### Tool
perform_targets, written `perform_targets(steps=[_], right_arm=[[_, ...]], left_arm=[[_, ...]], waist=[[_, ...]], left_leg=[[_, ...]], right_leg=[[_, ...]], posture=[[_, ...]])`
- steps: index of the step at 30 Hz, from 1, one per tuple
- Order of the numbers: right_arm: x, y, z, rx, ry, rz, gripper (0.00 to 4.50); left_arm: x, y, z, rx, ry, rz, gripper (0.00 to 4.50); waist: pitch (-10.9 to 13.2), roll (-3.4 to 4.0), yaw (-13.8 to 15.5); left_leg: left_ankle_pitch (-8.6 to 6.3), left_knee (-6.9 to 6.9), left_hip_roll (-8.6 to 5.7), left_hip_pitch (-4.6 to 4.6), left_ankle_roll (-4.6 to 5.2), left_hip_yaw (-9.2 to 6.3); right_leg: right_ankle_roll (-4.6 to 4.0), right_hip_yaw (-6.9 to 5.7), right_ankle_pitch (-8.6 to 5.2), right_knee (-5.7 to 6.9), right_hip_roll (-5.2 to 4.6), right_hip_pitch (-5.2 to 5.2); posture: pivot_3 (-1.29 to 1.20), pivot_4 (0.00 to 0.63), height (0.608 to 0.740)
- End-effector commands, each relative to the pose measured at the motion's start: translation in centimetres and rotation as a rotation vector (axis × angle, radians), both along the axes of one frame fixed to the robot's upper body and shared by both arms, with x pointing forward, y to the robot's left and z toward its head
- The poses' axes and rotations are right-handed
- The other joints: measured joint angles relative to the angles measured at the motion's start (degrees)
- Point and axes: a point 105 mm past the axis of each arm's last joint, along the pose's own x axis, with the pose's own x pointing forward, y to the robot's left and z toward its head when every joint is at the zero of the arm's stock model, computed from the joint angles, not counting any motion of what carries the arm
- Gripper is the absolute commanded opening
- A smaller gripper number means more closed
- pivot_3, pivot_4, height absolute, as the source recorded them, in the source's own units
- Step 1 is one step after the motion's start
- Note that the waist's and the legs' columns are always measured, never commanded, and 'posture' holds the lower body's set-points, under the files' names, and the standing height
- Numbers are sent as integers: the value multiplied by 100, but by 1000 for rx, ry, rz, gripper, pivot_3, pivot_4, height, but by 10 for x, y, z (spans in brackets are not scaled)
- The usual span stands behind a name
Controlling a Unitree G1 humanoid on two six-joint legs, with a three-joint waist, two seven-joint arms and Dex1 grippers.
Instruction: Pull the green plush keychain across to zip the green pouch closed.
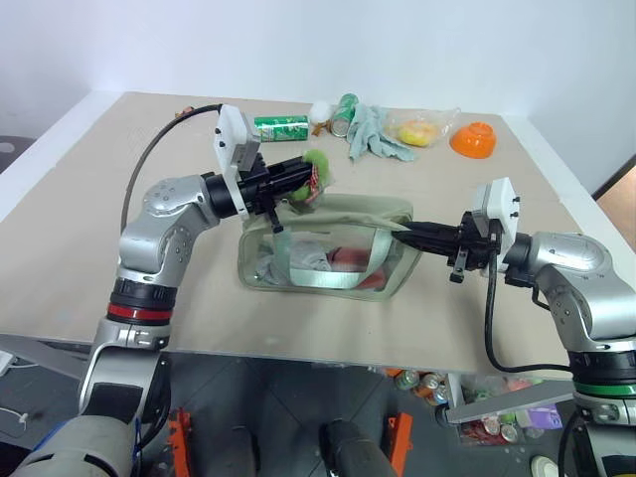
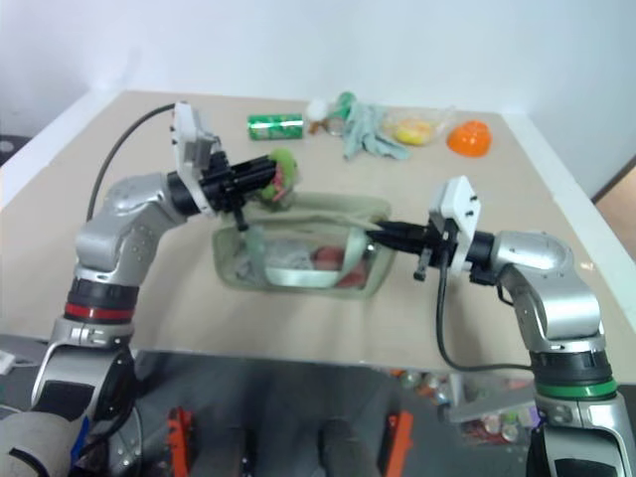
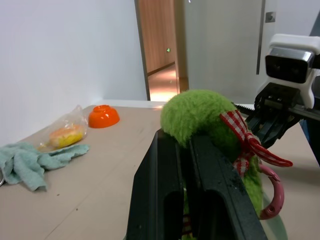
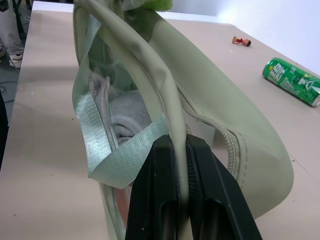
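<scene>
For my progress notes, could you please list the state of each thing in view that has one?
green pouch: resting on the table, zipper still partly open.
green plush keychain: clamped, lifted over the pouch.
left gripper: shut on the keychain.
right gripper: shut on the pouch's edge.
soda can: lying on its side.
orange bowl: upside down.

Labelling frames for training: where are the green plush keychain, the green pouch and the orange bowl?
green plush keychain [image 3: 200, 112], left wrist view, fuzzy top.
green pouch [image 1: 370, 209], left eye view, top panel.
orange bowl [image 1: 473, 139], left eye view, its dome.
</scene>
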Motion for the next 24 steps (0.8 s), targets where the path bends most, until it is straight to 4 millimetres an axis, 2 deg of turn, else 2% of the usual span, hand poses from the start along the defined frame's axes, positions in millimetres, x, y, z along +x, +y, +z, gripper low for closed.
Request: perform_targets(steps=[1,11,13,15,21,23,24], right_arm=[[-3,-2,12,-6,-49,1,0],[-3,-2,11,-10,-47,3,0],[-3,-2,11,-11,-46,4,0],[-2,-1,11,-10,-46,7,0],[-1,1,11,-6,-44,14,0],[-1,2,10,-6,-43,15,0],[-1,2,10,-6,-43,15,0]], left_arm=[[-11,-20,8,14,-56,-53,13],[-5,9,-3,157,-43,18,13],[-6,13,-2,175,-59,19,716],[-5,17,-1,212,-86,26,1180],[1,31,2,270,-140,69,3306],[3,36,3,274,-144,84,3801],[3,38,3,274,-145,87,3801]], waist=[[0,0,2],[0,1,0],[0,1,2],[1,1,1],[1,2,-1],[1,2,-2],[1,2,-2]], left_leg=[[0,1,-1,0,0,0],[0,1,-7,5,0,-2],[0,0,-7,4,0,-2],[0,0,-8,3,0,-2],[0,0,-7,4,0,-2],[0,0,-8,3,0,0],[0,0,-7,4,0,0]], right_leg=[[0,0,0,0,-1,2],[6,1,-2,0,-5,6],[8,1,-3,0,-6,6],[9,1,-4,-2,-7,6],[8,0,-3,-1,-7,4],[8,2,-3,-1,-7,4],[8,1,-4,-1,-7,4]], posture=[[0,150,740],[0,150,740],[0,150,740],[0,150,740],[0,150,740],[0,150,740],[0,150,740]])
